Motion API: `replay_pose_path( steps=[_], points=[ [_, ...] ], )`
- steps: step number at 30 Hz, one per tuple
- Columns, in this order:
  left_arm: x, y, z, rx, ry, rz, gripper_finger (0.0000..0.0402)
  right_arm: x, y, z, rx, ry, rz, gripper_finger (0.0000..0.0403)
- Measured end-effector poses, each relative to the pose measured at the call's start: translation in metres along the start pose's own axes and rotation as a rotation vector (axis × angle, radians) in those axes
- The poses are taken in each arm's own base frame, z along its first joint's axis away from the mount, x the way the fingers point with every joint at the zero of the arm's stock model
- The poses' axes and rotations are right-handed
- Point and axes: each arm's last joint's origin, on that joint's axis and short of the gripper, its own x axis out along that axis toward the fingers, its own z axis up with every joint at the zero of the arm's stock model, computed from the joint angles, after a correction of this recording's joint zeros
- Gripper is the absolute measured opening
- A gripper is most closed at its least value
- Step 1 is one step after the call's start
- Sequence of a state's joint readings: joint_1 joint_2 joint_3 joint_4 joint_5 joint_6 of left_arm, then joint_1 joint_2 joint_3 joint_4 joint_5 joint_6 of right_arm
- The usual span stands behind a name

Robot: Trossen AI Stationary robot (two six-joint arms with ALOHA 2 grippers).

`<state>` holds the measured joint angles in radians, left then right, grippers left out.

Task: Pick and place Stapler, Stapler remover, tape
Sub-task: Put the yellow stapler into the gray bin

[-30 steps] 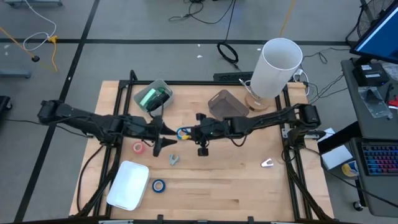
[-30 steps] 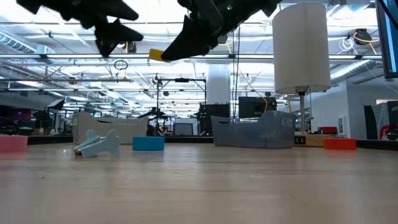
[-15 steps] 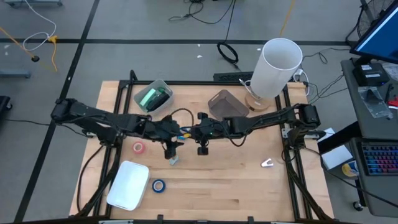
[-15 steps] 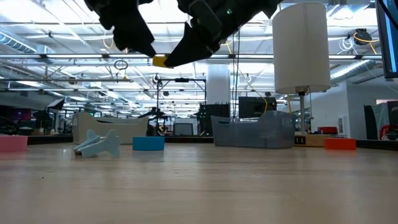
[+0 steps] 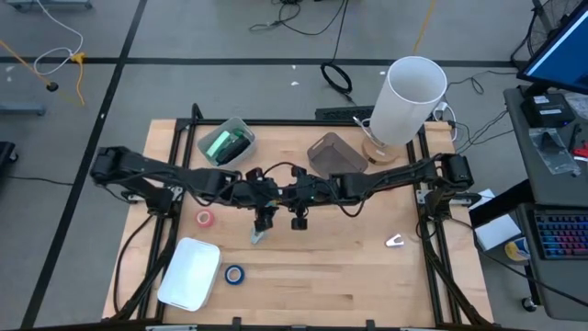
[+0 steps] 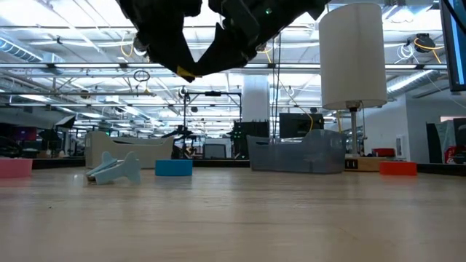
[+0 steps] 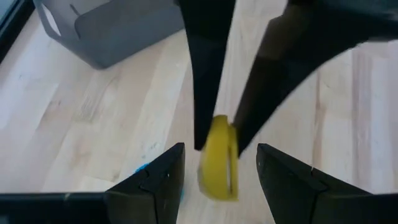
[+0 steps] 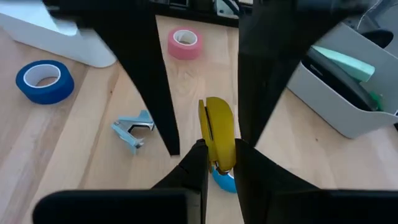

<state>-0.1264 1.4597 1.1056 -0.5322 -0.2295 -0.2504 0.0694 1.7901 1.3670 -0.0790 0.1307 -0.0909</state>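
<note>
both hands (image 8: pixel 216 163) around yellow stapler (image 8: pixel 219 132)

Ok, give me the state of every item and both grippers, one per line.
Yellow stapler: off the table, clamped.
Right gripper: shut on the yellow stapler.
Left gripper: open, straddling the yellow stapler.
Pink tape: flat on the table.
Blue tape: flat on the table.
Remover: lying on the table.

Two dark jointed arms, black cables, tapered black jaws
</note>
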Motion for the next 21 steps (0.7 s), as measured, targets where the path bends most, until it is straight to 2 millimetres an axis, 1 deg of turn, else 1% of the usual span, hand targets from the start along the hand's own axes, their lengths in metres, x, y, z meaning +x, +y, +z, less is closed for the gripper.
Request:
replay_pose_path(
  steps=[2, 5, 7, 10, 15, 18, 21],
  points=[
    [0.0032, 0.0016, -0.0007, -0.001, 0.014, 0.006, 0.02, 0.0, 0.0004, 0.0, 0.0, 0.0, 0.001, 0.0043],
    [0.0029, 0.0038, 0.0003, -0.023, 0.009, 0.005, 0.0199, -0.0001, 0.001, -0.0002, -0.001, 0.003, 0.003, 0.0043],
    [0.0032, 0.0044, 0.0005, -0.03, 0.012, -0.008, 0.0192, -0.0001, 0.001, -0.0002, -0.001, 0.002, 0.003, 0.0043],
    [0.0034, 0.0042, 0.001, -0.035, 0.015, -0.035, 0.0156, -0.0001, 0.0012, -0.0003, -0.002, 0.004, 0.005, 0.0043],
    [0.0033, 0.0032, 0.0004, -0.027, 0.025, -0.066, 0.0072, -0.0002, 0.0018, -0.0008, -0.004, 0.008, 0.014, 0.0043],
    [0.0032, 0.003, 0.0004, -0.024, 0.026, -0.068, 0.0067, -0.0002, 0.0023, -0.0007, -0.002, 0.007, 0.031, 0.0047],
    [0.0033, 0.0032, 0.0004, -0.029, 0.028, -0.073, 0.0067, -0.0001, 0.0022, -0.0007, -0.001, 0.005, 0.042, 0.0062]
  ],
)
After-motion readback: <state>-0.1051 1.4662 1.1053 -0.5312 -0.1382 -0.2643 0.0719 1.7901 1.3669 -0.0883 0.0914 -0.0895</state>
